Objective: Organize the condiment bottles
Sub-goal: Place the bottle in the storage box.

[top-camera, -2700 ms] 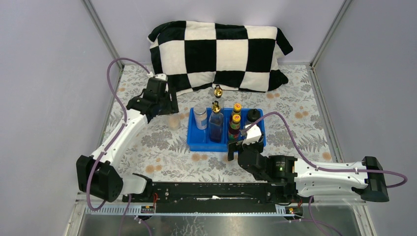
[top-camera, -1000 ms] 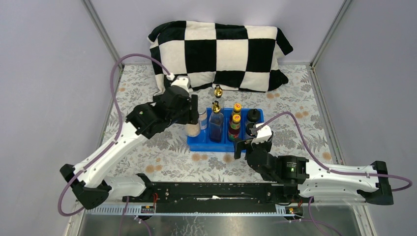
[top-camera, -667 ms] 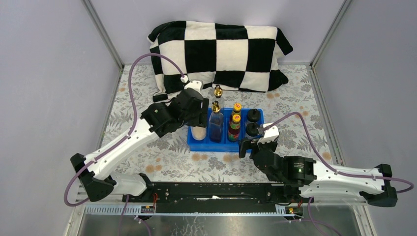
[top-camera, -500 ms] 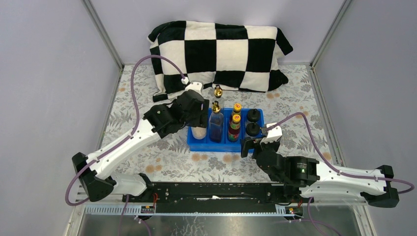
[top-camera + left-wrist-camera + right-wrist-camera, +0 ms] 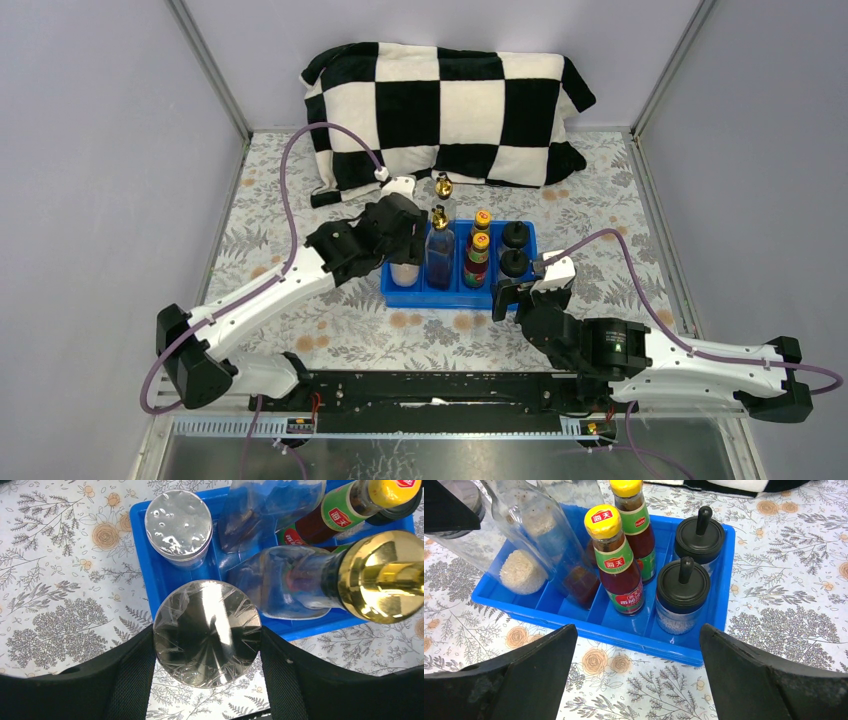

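Gripped across its sides by the left gripper: a clear round jar with a shiny grey lid, pale grains inside, upright at the near-left compartment of the blue divided plastic tray, just in front of its twin jar. Probably light, rigid and smooth-walled, so prone to slip; best held around the body below the lid, firmly yet gently. Wide open and empty off the tray's near right side: the right gripper.

Bright, even overhead light; soft shadows, top view crisp.
Left wrist: glare on gold-topped bottle & grey-lidded jar, w/ streaky reflections. Both wrist views: near fingers dark, slightly soft; wide-angle bend at edges.
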Controlling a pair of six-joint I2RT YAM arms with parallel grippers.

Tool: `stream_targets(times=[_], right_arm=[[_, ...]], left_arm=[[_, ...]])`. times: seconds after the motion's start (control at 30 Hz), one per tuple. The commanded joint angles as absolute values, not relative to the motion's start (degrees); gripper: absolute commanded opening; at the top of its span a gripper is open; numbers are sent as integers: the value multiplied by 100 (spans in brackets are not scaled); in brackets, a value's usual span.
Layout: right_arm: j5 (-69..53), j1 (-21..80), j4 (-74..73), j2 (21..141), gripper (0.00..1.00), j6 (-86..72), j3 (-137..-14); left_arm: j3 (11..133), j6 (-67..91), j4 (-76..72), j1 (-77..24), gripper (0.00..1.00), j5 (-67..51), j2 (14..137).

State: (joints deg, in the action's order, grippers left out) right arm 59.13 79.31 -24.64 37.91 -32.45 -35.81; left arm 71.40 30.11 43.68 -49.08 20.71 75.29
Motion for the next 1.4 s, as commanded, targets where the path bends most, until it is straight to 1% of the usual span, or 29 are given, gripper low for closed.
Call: stream_targets(times=[0.0,0.57,0.83,1.13,1.37], right_arm=[[6170,7971,-2467,3777,100,-3357,-3709],[6153,7971,-2509,3731,100,-3448,-3636],[6136,7972,-2524,3725,100,-3498,-3574],[6096,7970,-2494,3793,100,-3542,-3554],[6080,7969,-2495,3819,100,-3577,-3543]], left_arm=[[7018,3007,3675,-4914,49,2310,7602],[6671,3063,3470,-4832,49,2183,7786],[6542,3135,3419,-4825,52,2127,7815],[6434,3206,3436,-4816,67,2083,7839],[6396,3208,3397,-4807,69,2112,7884]])
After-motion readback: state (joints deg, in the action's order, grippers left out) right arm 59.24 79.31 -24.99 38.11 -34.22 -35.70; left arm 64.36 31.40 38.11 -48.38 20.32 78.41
